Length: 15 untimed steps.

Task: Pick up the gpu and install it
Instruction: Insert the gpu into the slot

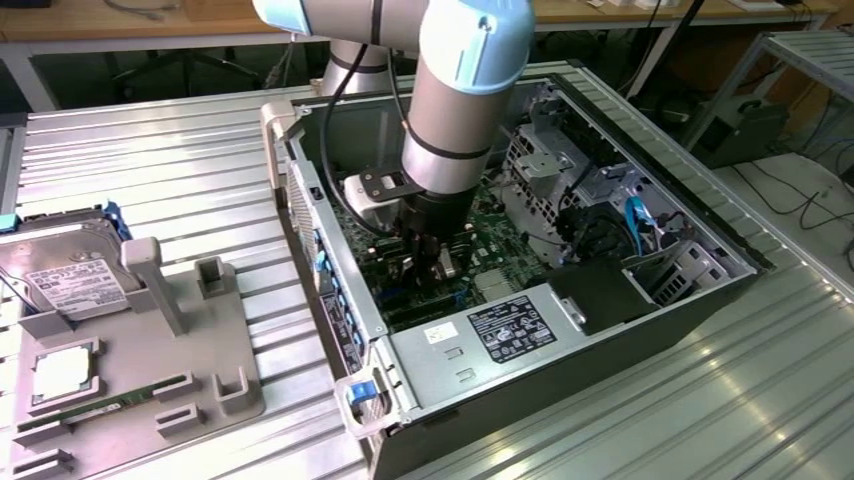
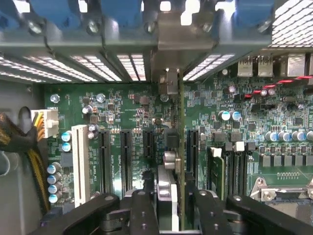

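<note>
The gpu (image 2: 181, 147) appears edge-on in the wrist view, a thin card standing upright over the green motherboard (image 2: 127, 112) between the black expansion slots (image 2: 104, 161). Its silvery bracket (image 2: 171, 44) reaches the case's rear slot openings. My gripper (image 2: 173, 208) is opening around the card, a black finger (image 2: 142, 210) on each side. In the exterior view the gripper (image 1: 430, 250) is deep inside the open computer case (image 1: 641, 300), with the dark card (image 1: 435, 282) below it, down at the motherboard (image 1: 514, 255). Whether the card is fully seated in its slot I cannot tell.
A labelled power supply (image 1: 501, 330) sits at the case's near end, and a drive cage (image 1: 554, 165) stands at the exterior view's right. On that view's left a grey fixture (image 1: 160, 360) carries a silver hard drive (image 1: 67, 280), a processor (image 1: 60, 372) and a green memory stick (image 1: 94, 405). Memory modules (image 2: 217, 169) stand beside the card.
</note>
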Each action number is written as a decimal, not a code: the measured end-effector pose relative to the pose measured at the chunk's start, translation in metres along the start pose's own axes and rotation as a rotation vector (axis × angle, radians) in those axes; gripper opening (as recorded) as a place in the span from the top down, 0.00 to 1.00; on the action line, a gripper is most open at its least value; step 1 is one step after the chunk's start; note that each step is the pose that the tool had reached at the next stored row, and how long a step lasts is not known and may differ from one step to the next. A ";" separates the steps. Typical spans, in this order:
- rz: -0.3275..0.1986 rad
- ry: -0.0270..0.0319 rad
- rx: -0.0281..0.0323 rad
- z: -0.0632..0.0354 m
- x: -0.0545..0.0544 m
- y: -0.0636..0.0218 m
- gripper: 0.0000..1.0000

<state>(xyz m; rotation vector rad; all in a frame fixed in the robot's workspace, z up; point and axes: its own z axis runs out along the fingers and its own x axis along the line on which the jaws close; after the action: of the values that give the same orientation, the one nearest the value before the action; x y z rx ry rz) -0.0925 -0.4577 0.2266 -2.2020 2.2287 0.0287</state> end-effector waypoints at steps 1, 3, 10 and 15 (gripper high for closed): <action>0.000 -0.0010 0.0006 -0.0012 0.000 0.0000 0.64; 0.000 -0.0010 0.0007 -0.0061 0.000 0.0000 0.64; 0.000 -0.0006 0.0029 -0.0221 -0.001 0.0002 0.64; -0.001 -0.0006 0.0044 -0.0333 -0.001 0.0002 0.64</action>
<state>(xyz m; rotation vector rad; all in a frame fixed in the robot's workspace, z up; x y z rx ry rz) -0.0925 -0.4575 0.2600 -2.2011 2.2247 0.0244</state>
